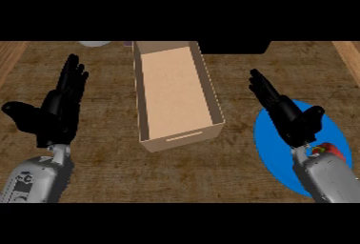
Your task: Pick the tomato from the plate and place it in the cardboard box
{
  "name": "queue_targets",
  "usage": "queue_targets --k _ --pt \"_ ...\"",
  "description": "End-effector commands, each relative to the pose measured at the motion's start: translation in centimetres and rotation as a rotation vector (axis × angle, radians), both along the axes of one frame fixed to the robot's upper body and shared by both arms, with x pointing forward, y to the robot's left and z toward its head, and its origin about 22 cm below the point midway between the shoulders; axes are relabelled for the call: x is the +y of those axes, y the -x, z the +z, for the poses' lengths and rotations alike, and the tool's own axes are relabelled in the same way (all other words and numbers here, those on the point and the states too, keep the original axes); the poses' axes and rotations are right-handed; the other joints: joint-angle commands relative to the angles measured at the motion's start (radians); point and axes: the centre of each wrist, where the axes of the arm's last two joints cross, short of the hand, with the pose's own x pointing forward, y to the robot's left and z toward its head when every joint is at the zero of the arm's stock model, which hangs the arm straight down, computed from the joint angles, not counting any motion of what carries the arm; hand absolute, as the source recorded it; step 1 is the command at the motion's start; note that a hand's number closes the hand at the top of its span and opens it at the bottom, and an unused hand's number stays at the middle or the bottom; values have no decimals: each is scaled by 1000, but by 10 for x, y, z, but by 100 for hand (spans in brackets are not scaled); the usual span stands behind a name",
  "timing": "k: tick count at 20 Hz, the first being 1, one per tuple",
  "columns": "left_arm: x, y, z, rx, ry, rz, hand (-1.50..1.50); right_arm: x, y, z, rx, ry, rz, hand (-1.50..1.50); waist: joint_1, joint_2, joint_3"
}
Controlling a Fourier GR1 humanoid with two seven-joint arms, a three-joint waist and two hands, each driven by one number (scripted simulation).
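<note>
On the brown wooden surface (105,167), the open cardboard box (175,90) stands at centre, the left hand (53,112) at nine o'clock and right hand (292,116) at three o'clock both with fingers straight and apart, the tomato (329,150) on the blue plate (271,152) at four o'clock.

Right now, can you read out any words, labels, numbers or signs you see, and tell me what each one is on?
No readable text anywhere.
Left forearm: a small dark mark on the grey casing, too blurred to read.
Cardboard box: plain, no print.
Blue plate and tomato: no markings.
</note>
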Motion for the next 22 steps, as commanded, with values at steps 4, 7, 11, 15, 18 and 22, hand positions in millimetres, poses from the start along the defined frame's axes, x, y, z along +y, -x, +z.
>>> queue_targets --k 4,7,11,15,18,22 --pt "42 21 -30 123 -191 54 0 -54 -18 60 -441 17 -450 -150 -14 -17 -2" --pt "46 27 -45 189 -205 84 0 -138 0 28 -281 515 -714 -150 -89 14 -37" --pt "61 44 -67 255 -245 63 0 -109 -5 14 -492 172 -1198 -150 -26 -7 -2" --pt "53 48 -70 257 -245 23 0 -78 22 -11 -592 196 -1225 -150 -11 -11 -3" --pt "43 62 -86 247 -257 20 0 -83 42 -26 -481 416 -1137 -150 -12 -12 -6" --pt "55 59 -79 245 -268 25 0 -128 56 -24 -274 690 -1078 -150 -18 -14 -11"
